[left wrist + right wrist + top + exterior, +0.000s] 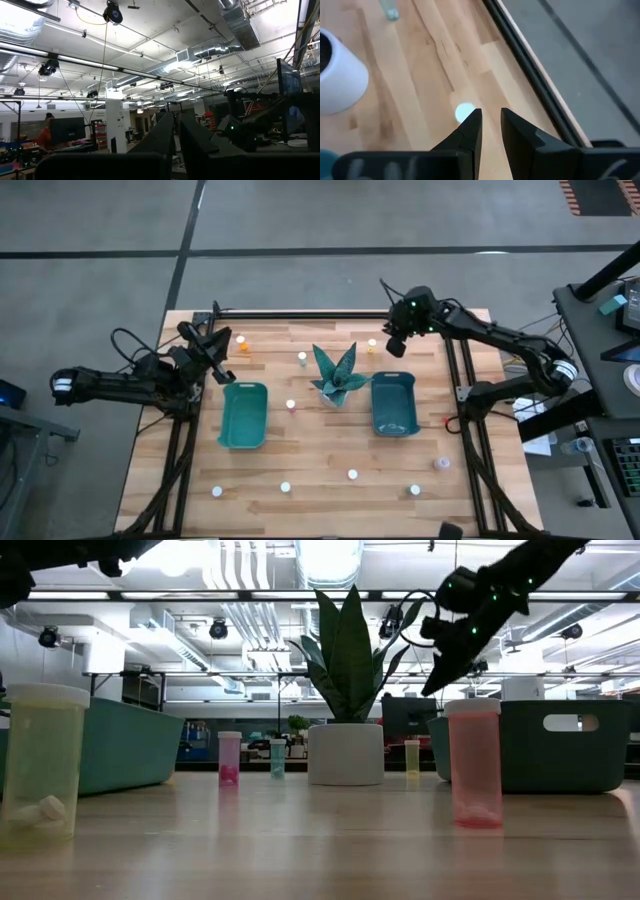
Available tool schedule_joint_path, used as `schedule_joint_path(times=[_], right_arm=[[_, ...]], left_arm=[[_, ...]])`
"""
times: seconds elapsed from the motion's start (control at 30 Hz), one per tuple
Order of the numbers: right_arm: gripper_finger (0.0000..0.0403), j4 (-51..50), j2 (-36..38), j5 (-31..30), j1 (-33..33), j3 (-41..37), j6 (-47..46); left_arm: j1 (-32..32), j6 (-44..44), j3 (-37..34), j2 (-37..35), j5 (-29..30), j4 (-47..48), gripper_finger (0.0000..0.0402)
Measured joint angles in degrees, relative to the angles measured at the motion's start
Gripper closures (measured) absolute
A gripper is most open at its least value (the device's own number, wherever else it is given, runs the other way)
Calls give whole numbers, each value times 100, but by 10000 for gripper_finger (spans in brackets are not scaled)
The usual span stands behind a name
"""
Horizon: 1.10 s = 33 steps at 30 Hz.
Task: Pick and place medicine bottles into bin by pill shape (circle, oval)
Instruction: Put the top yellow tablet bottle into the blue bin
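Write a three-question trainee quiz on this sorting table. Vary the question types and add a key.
1. True or false: the plant stands between the two teal bins.
2. Which gripper hangs over a white-capped bottle near the table's far edge?
A. left gripper
B. right gripper
3. Fill in: seen from above, both bins hold ____ bottles.

Key: 1 true. 2 B; its jaws stand slightly apart above the cap, holding nothing. 3 no.
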State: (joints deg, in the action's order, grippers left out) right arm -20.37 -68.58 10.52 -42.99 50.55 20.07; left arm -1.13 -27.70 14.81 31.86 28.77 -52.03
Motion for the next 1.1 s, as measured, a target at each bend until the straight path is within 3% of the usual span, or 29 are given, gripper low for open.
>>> schedule_joint_path(times=[0.2,0.5,0.7,0.83,1.1], right_arm=[[339,1074,33,4,-34,-647,283],[336,1171,-10,0,-30,-728,-171],[285,1173,-10,160,-30,-739,-426],[241,1307,-10,354,-28,-845,-93],[192,2290,-153,359,25,-1468,-105]], left_arm=[[0,0,0,0,0,2,388],[0,-13,0,0,2,6,388],[0,-17,0,0,2,39,388],[0,-20,0,0,2,39,388],[0,-20,-5,0,2,57,388]])
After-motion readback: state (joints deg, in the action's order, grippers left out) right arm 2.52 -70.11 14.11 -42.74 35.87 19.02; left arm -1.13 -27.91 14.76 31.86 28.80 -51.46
